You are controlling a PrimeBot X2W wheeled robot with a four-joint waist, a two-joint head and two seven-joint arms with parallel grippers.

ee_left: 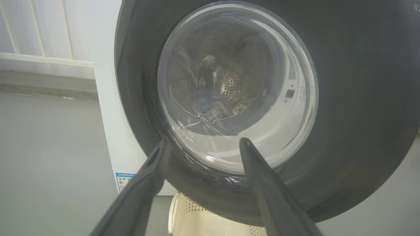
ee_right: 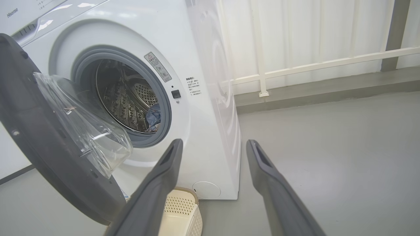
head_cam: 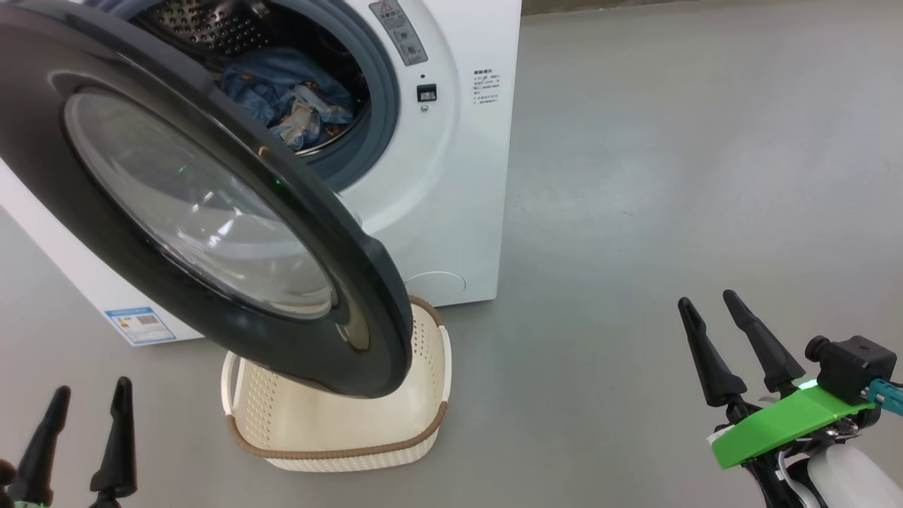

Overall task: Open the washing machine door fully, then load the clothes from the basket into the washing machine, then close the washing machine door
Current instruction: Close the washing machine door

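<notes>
My left gripper [head_cam: 94, 384] and my right gripper [head_cam: 705, 298] both stand with jaws spread wide, holding nothing, in front of the washing machine [head_cam: 437, 212]. The washing machine door [head_cam: 197, 204] hangs partly open off its front. The clothes [head_cam: 289, 95] lie inside its drum. The basket [head_cam: 338, 451] sits at its foot, under the door.

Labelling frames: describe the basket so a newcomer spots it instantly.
Start at the white washing machine with its round black door open. On the floor under the door's lower edge sits the basket: cream perforated plastic, brown rim.
</notes>
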